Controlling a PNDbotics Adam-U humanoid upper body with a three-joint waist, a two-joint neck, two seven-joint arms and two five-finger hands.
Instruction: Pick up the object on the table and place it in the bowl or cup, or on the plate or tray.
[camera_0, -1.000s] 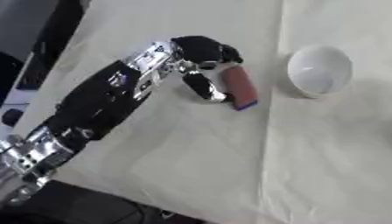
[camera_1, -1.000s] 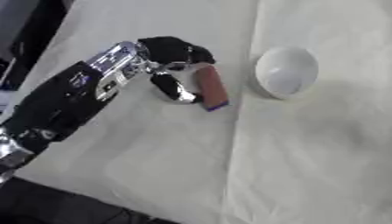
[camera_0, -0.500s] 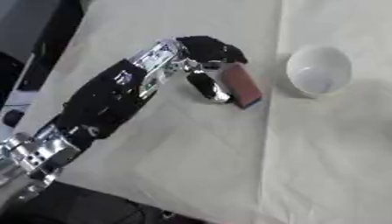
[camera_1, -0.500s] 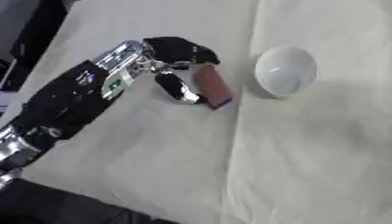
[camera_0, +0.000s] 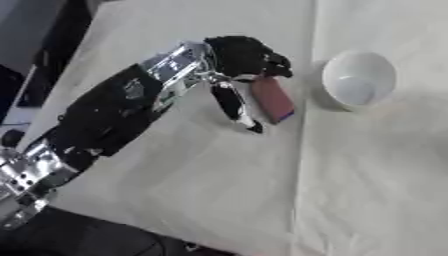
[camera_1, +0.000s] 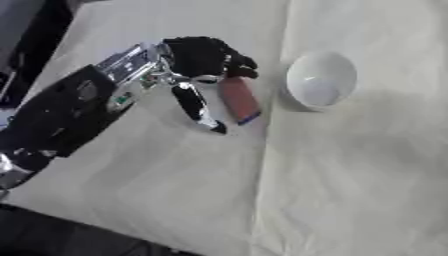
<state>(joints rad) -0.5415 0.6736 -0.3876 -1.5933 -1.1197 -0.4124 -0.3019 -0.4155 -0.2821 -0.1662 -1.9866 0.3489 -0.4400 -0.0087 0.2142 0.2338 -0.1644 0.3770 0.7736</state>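
- The left robot hand (camera_0: 241, 57) sits in the upper middle of the frame; its fingers curl over the top of a flat reddish block (camera_0: 273, 99), with the thumb stretched down beside it
- The block stands tilted on the worktop (camera_0: 367, 170), just left of the white bowl (camera_0: 359, 80) at upper right
- Judged so: the grasp, carrying to the bowl and releasing remain
- The right robot hand shows nowhere

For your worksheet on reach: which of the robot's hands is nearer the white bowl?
Left. The left hand is at a reddish object just left of the white bowl; the right hand is out of view.
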